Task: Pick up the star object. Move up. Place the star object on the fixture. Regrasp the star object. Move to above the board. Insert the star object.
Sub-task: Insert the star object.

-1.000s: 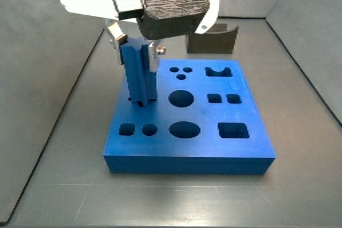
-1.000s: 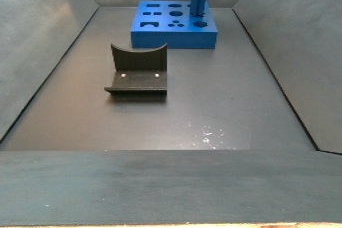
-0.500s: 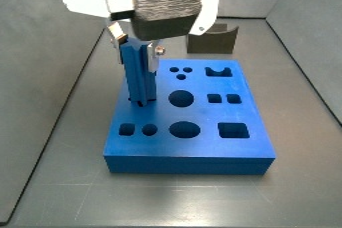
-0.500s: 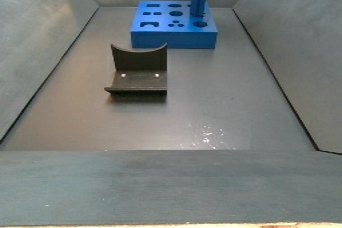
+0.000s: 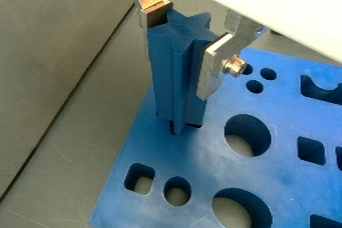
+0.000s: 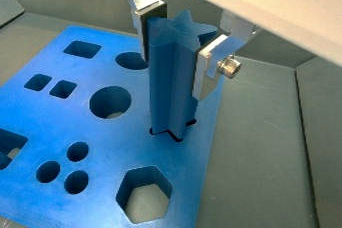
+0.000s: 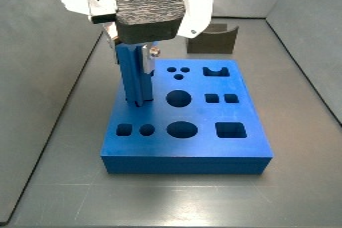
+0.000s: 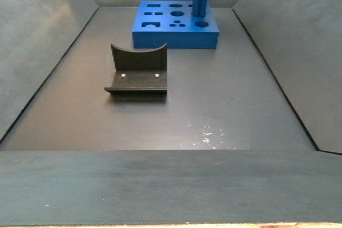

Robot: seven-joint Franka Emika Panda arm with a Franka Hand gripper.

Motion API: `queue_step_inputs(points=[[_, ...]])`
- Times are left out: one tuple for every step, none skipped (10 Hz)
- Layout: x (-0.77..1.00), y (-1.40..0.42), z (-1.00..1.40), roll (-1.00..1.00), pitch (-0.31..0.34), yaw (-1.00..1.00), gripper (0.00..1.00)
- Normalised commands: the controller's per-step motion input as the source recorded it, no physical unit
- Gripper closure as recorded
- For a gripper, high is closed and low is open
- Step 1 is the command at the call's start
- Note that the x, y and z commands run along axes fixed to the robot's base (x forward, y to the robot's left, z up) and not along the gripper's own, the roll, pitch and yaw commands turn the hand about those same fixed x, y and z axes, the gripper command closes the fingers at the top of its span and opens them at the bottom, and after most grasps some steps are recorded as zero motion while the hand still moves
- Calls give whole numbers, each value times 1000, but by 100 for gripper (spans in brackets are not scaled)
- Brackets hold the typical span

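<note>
The star object [image 5: 174, 72] is a tall blue peg standing upright with its lower end on top of a hole of the board [image 5: 201, 172]. Both wrist views show my gripper [image 5: 183, 42] shut on its upper end, one silver finger on each side. The same grip on the star object [image 6: 171, 82] over the board [image 6: 107, 147] shows from the opposite side, gripper [image 6: 181, 44] at the top. In a side view the gripper [image 7: 134, 44] hangs over the board's [image 7: 187, 162] left part, holding the star object [image 7: 134, 72]. The fixture [image 8: 136, 72] stands apart from the board [image 8: 160, 38].
The board carries round, square and hexagon holes. In a side view the fixture [image 7: 214, 40] stands just behind the board's far edge. Grey sloping walls enclose the dark floor on all sides.
In the side view the gripper's dark body has shifted slightly left above the board. The star object stays upright on top of its hole.
</note>
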Motion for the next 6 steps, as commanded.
queue_step_inputs(points=[[0, -37, -129, -17, -86, -143, 100], [69, -63, -171, 0, -91, -369, 100], [97, -83, -209, 0, -51, -523, 100], [123, -80, -203, 0, -26, -571, 100], [131, -31, -177, 0, 0, -454, 100], [14, 0, 0, 0, 0, -29, 100]])
